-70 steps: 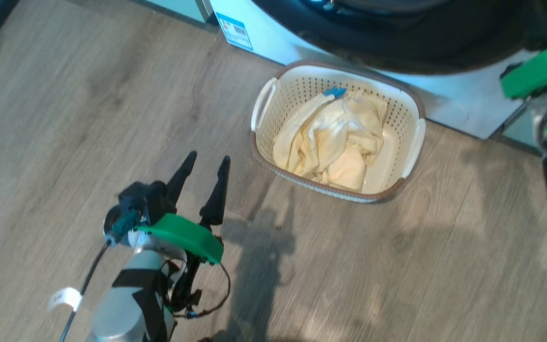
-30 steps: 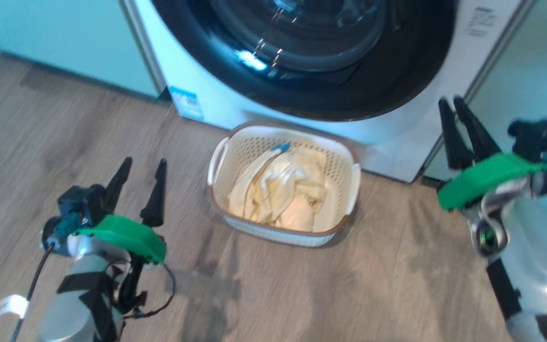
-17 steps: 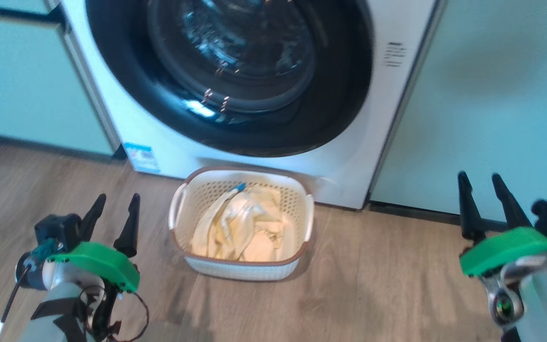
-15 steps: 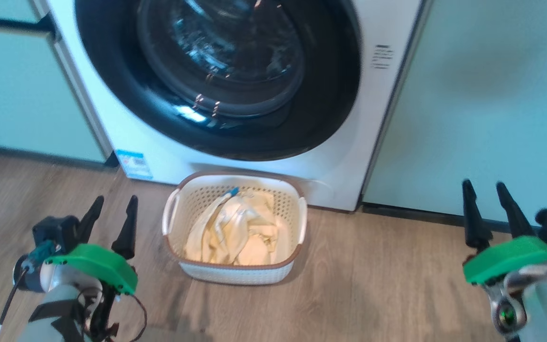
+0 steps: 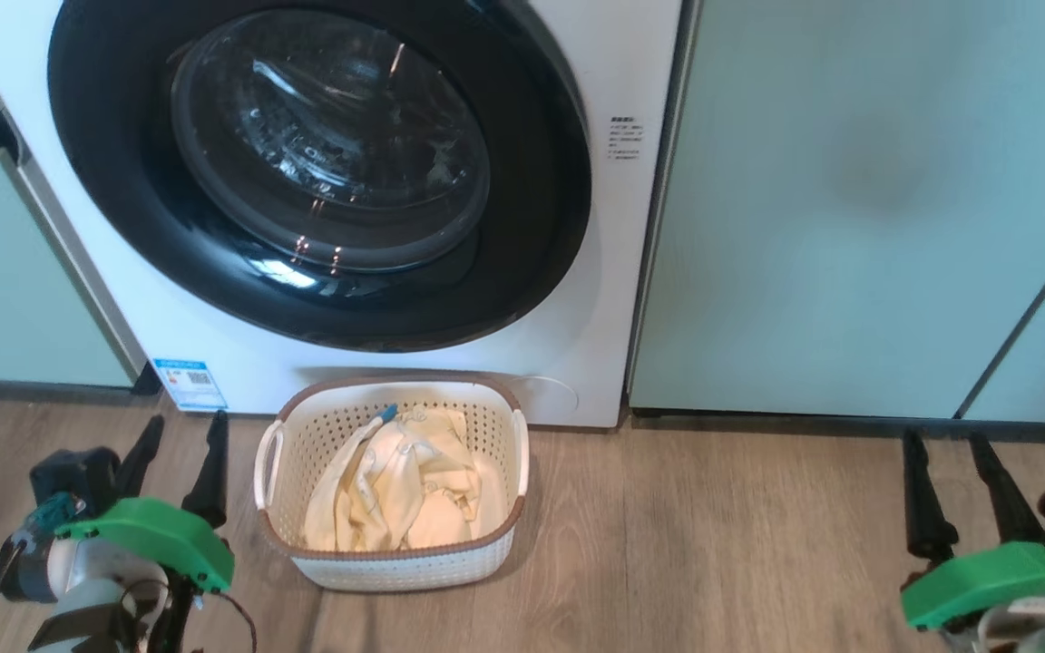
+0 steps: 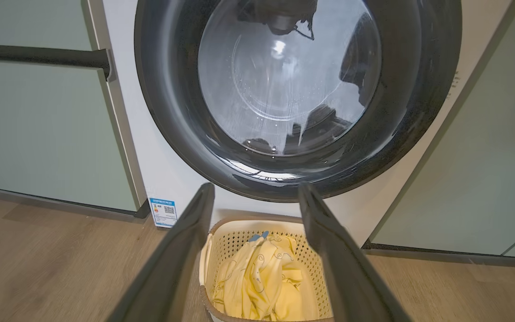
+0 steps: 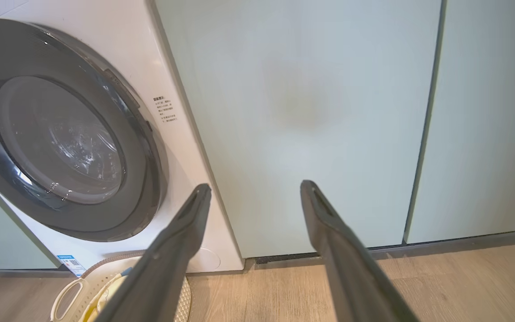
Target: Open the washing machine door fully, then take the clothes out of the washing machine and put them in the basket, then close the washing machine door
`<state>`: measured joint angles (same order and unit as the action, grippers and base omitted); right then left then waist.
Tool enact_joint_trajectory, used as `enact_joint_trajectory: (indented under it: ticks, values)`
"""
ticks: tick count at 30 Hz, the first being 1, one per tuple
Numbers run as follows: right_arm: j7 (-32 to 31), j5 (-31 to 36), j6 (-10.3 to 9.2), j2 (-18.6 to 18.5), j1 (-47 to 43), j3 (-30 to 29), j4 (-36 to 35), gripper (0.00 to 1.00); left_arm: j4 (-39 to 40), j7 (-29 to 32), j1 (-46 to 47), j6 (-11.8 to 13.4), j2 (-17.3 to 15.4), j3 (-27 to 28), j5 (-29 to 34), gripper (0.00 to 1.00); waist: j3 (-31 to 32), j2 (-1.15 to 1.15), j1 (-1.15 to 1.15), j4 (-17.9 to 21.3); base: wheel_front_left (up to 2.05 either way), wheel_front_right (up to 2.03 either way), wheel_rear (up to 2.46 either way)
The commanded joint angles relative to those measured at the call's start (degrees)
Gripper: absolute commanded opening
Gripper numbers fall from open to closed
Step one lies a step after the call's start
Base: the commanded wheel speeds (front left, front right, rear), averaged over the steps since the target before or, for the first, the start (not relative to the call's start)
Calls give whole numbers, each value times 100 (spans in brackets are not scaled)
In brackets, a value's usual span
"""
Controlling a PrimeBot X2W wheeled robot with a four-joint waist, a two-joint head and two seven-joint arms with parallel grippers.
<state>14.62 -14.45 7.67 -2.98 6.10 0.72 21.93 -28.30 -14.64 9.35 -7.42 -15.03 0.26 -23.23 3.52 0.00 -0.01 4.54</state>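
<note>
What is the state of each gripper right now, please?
Left gripper: open, holding nothing.
Right gripper: open, holding nothing.

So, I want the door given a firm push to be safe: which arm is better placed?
Left, likely: the left tool faces the washing machine door; the right tool faces the cabinet panel.

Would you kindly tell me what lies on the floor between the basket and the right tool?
Bare wooden floor; nothing stands between the basket and the right tool, as the head view shows.
</note>
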Motion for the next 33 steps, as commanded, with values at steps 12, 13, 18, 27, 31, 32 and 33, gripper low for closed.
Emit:
enact_joint_trajectory:
  ticks: [12, 13, 18, 27, 31, 32, 33]
  values:
    - [38, 74, -19, 10, -52, -25, -334, 100, 84, -36, 163, -7, -180, 252, 62, 100, 62, 0, 1, 114, 0, 0, 0]
    - [38, 78, -19, 10, -51, -27, -335, 100, 73, -36, 163, -7, -186, 243, 64, 100, 59, 0, 1, 115, 0, 0, 0]
    - [38, 114, -19, 10, -38, -37, -328, 100, 37, -36, 173, -7, -185, 233, 52, 100, 46, 0, 1, 94, 0, 0, 0]
    - [38, 125, -19, 10, -42, -33, -311, 100, -23, -36, 196, -7, -192, 207, 13, 100, 32, 0, 1, 38, 0, 0, 0]
    - [-4, 88, 1, 16, -248, -118, -16, 0, -263, 3, -24, 1, 56, -49, -7, 0, 26, 0, 1, 24, 0, 0, 0]
    - [-11, 85, 1, 22, -282, -103, 70, 0, -331, 4, -80, 1, 112, -53, -9, 0, 26, 0, 1, 23, 0, 0, 0]
    - [-12, 83, 1, 26, -350, -87, 161, 0, -412, 5, -167, 1, 181, -66, -10, 0, 25, 0, 1, 22, 0, 0, 0]
